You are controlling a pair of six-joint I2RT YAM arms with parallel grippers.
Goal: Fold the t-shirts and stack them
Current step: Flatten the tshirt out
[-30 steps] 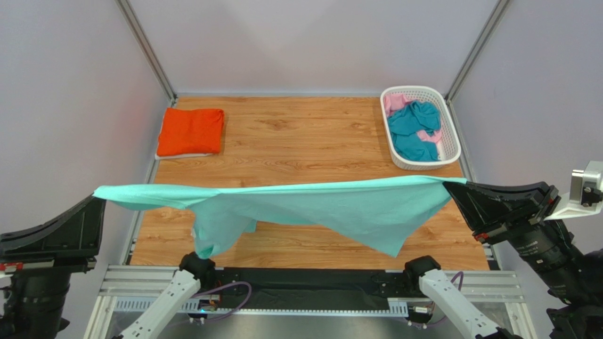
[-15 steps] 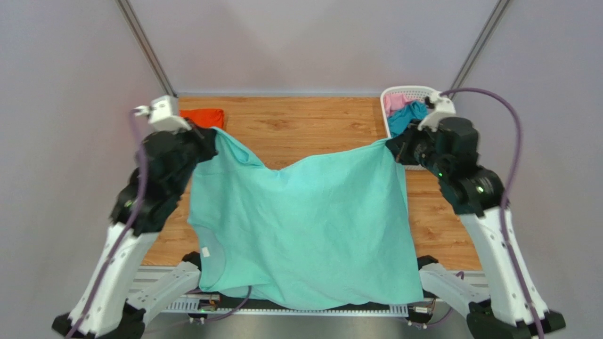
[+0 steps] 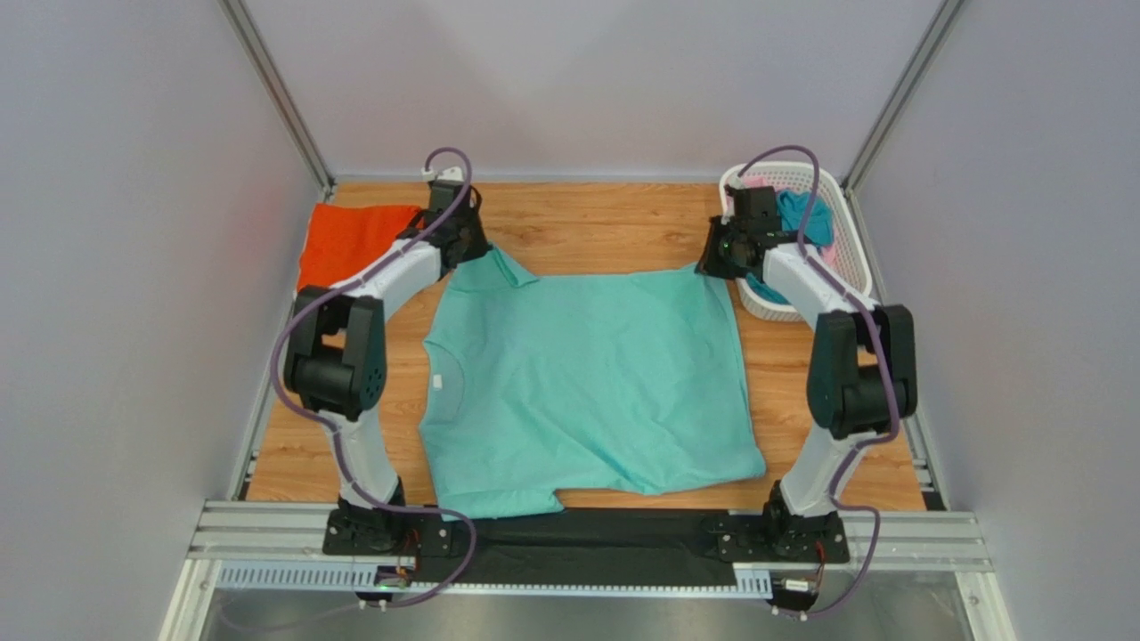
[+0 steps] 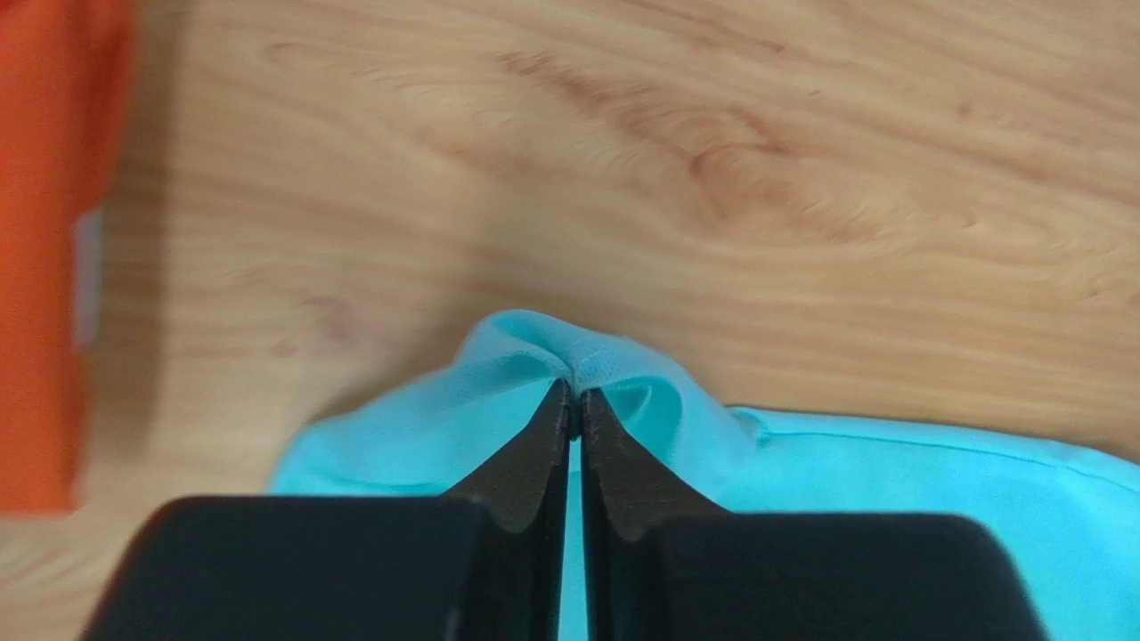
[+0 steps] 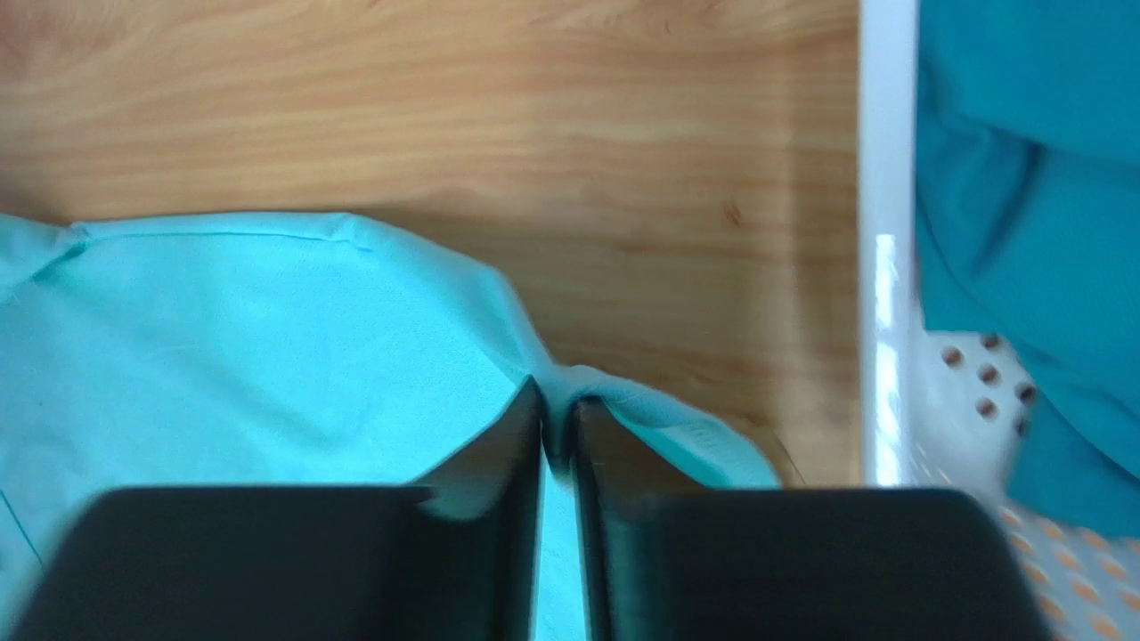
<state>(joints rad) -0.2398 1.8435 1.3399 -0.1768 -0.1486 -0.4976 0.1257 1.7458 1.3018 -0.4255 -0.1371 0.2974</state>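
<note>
The light mint-green t-shirt [image 3: 589,374] lies spread flat on the wooden table, its collar at the left. My left gripper [image 3: 471,247] is shut on the shirt's far left corner; in the left wrist view its tips [image 4: 576,394] pinch a ridge of the mint cloth [image 4: 870,468]. My right gripper [image 3: 709,261] holds the far right corner. In the right wrist view its tips [image 5: 558,407] stand a sliver apart with the mint cloth [image 5: 241,347] pinched between them. A folded orange t-shirt [image 3: 351,241] lies at the far left.
The white slotted basket [image 3: 857,287] stands at the far right, close beside my right gripper, with a darker teal t-shirt [image 3: 803,214] bunched inside. Its white wall [image 5: 890,267] shows just right of my right fingers. The orange shirt's edge [image 4: 40,241] lies left of my left gripper.
Both arms swung from high and wide, in over the table and down at its far side. The mint shirt went from stretched in the air to lying flat on the wood.
</note>
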